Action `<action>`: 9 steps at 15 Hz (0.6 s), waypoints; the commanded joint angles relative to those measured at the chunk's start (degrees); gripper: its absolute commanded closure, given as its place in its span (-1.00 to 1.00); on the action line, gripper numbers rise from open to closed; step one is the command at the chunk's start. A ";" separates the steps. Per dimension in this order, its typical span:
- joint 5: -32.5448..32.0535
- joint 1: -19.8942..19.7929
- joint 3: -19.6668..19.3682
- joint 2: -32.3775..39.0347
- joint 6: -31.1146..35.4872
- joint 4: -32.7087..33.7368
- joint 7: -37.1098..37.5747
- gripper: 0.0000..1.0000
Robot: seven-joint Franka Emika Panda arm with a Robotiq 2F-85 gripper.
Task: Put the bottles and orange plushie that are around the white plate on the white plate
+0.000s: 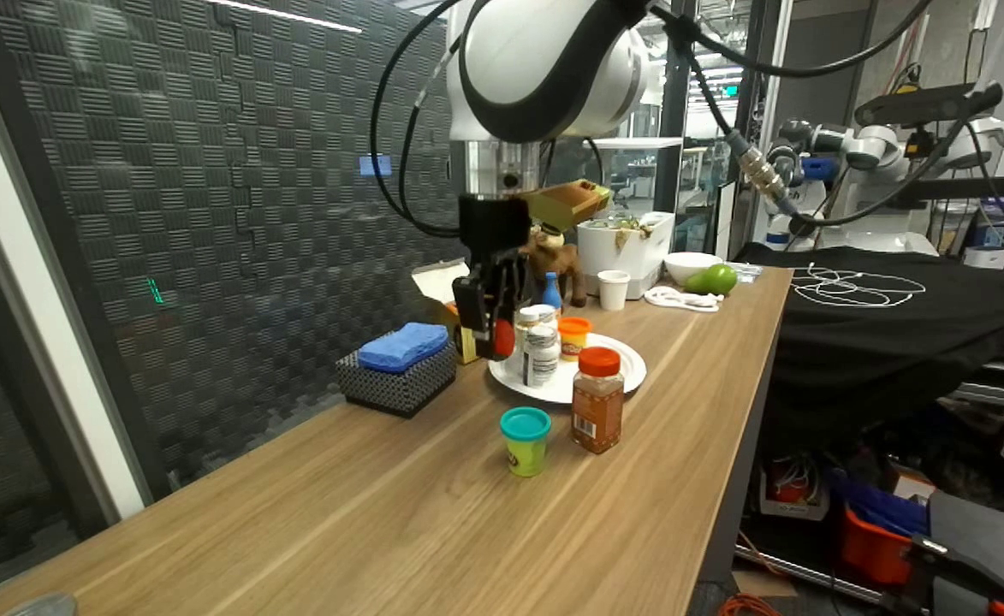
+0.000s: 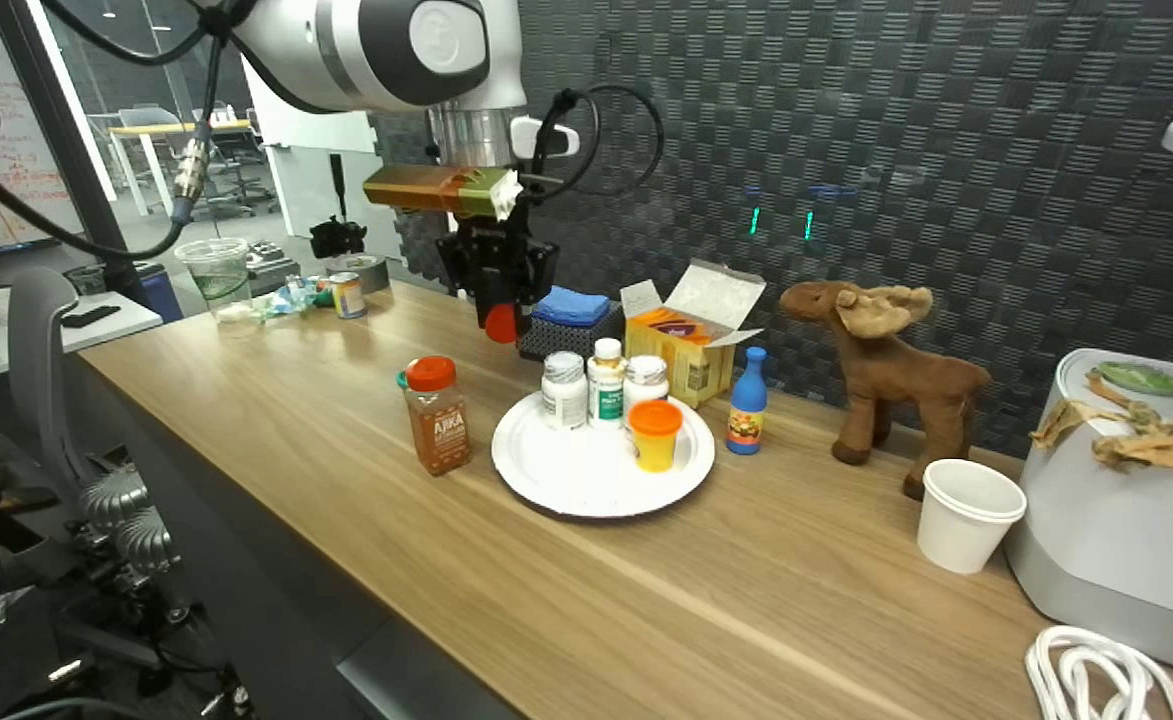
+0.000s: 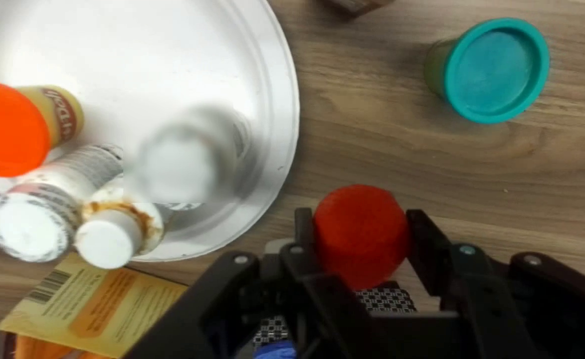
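My gripper is shut on a round red-orange thing, soft in look, which I take as the orange plushie. Both fingers touch its sides, and it hangs over the wood just outside the rim of the white plate. No teal part of it shows. On the plate stand white bottles, upright and grouped at the side by the yellow box; the nearest white bottle is blurred in the wrist view. An amber-orange bottle with a red cap stands on the table beside the plate. A small blue bottle is also off the plate.
An orange-lidded tub sits on the plate; a teal-lidded tub is on the table. Behind are an open yellow box and a patterned box under a blue cloth. A brown moose and paper cup stand farther along.
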 commanded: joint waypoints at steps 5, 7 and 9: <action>-2.79 -1.51 -3.73 -10.83 -0.03 -10.81 7.57 0.51; -2.53 -2.34 -4.51 -11.91 0.04 -12.43 8.77 0.51; -2.17 -3.25 -5.26 -11.93 0.39 -13.18 10.01 0.51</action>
